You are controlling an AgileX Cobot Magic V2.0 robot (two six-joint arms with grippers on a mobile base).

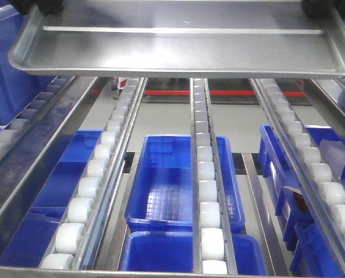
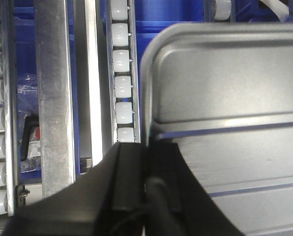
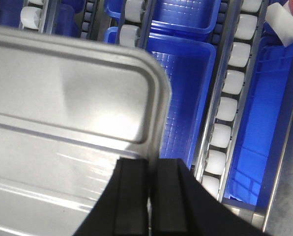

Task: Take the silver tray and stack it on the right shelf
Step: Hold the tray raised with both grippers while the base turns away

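Roller tracks fill the whole picture, white wheels in steel channels running from near to far with wide open gaps between them. I take this rack for the right shelf (image 1: 206, 174). Blue bins (image 1: 172, 179) sit underneath, showing through every gap.

Above all that hangs the silver tray (image 1: 184, 52), up at the far end, clear of the rollers and touching nothing but the claws. It's carried broadside across the tracks.

Left gripper (image 2: 145, 152) is pinching the tray's left rim, fingers pressed onto the thin lip. Right gripper (image 3: 151, 169) is doing the same on the right rim, nipped tight just near the corner.

Now the dangers, as I judge them. Biggest one: two arms share one stiff tray, so if one leads the other, the tray twists and a lip could slide out of a pinch. Next: those gaps. Set down off-centre, an edge could miss a track and dip toward the bins. Smallest: on rollers, a released tray may run away.
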